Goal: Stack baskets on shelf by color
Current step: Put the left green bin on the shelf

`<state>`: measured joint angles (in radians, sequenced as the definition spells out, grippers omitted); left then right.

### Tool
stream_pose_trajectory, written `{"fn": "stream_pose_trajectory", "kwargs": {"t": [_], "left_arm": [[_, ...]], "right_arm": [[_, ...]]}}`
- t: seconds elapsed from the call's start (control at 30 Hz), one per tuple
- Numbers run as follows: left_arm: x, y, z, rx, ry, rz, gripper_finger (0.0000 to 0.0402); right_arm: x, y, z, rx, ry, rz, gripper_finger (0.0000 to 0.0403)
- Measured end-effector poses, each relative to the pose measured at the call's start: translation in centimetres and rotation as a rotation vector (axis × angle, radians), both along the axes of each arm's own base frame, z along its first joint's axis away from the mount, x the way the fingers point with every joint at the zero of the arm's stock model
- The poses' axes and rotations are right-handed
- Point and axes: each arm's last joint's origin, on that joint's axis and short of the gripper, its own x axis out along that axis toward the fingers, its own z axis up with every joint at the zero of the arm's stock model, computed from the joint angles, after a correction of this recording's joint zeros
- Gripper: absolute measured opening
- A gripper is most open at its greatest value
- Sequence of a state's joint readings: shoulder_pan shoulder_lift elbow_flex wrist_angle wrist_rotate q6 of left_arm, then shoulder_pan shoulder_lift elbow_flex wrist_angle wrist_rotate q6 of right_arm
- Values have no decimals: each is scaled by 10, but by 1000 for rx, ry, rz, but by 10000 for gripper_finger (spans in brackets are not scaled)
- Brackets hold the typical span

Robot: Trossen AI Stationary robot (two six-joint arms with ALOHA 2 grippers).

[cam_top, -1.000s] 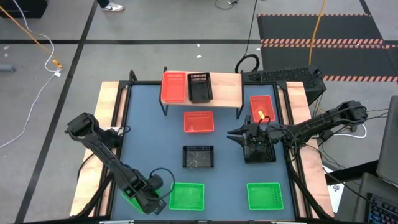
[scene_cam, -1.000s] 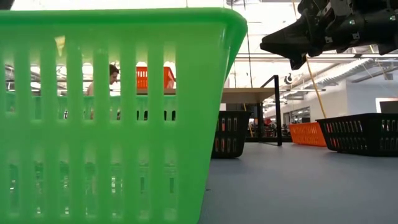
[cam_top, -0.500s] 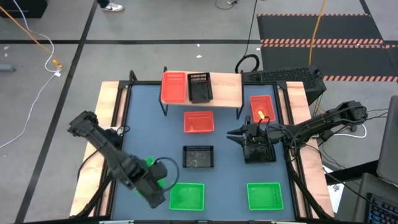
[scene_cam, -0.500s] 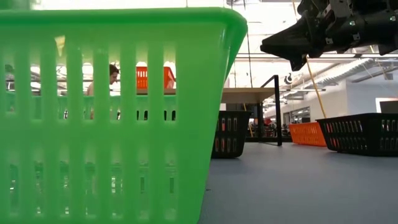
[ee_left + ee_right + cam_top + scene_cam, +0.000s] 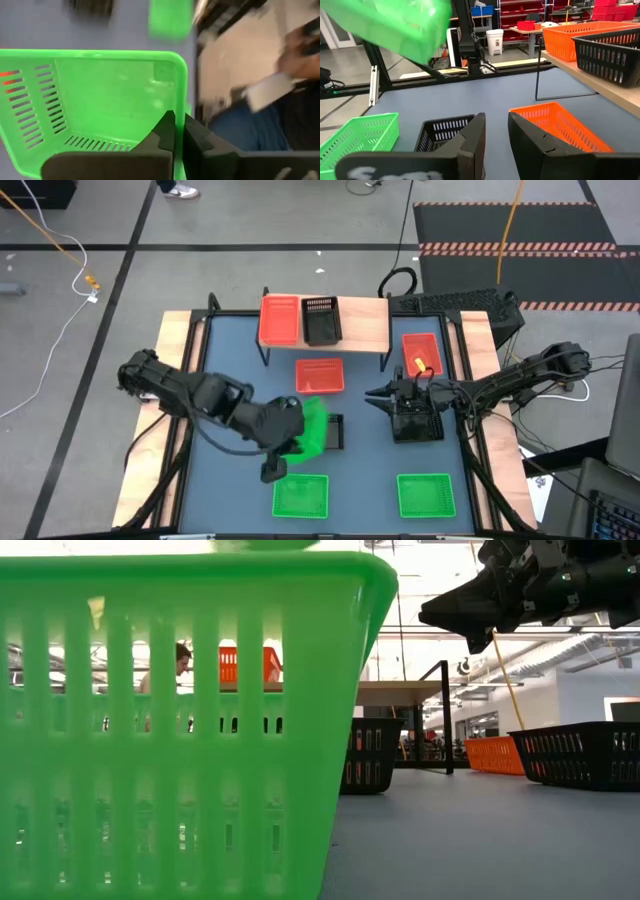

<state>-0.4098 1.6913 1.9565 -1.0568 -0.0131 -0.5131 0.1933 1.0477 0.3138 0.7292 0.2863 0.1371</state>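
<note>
Carrying a green basket over the desk

Left claw (image 5: pixel 285 442) is clamped on the rim of a green basket (image 5: pixel 312 427), held in the air above the black basket (image 5: pixel 333 432) at mid-desk. Right claw (image 5: pixel 375 397) hangs with fingers slightly apart, above the desk beside another black basket (image 5: pixel 418 424). On the shelf (image 5: pixel 365 325) sit a red basket (image 5: pixel 279 320) and a black one (image 5: pixel 321 319), side by side. Two more green baskets (image 5: pixel 300 495) (image 5: pixel 426 494) rest on the desk's (image 5: pixel 240 370) near edge; red ones (image 5: pixel 320 375) (image 5: pixel 422 353) lie near the shelf.
</note>
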Motion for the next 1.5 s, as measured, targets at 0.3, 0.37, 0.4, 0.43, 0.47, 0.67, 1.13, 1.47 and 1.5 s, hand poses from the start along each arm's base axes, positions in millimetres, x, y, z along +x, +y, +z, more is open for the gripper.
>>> {"fn": "stream_pose_trajectory", "kwargs": {"t": [0.3,0.37,0.4,0.43,0.47,0.67,1.13,1.47,1.5], "left_arm": [[26,38,47,329,-503,-148,8],[31,55,49,425,-524,-102,5],[35,64,48,465,-520,-69,6],[40,75,47,499,-515,-30,7],[44,87,45,530,-505,6,8],[76,155,22,665,-431,127,5],[158,220,-83,693,-273,166,14],[168,225,-104,695,-235,156,20],[168,224,-104,695,-235,156,19]], "right_arm": [[0,-1,1,0,-5,-4,80],[0,-1,1,-2,-5,-4,80],[0,-1,0,-1,-3,-4,80],[0,-1,0,0,4,-4,80],[0,-1,-1,2,15,-4,80],[-1,-1,-8,25,75,-10,80],[-1,-2,-5,-18,48,-101,80],[-1,-2,-5,-35,50,-102,80],[-1,-2,-5,-37,51,-102,80]]}}
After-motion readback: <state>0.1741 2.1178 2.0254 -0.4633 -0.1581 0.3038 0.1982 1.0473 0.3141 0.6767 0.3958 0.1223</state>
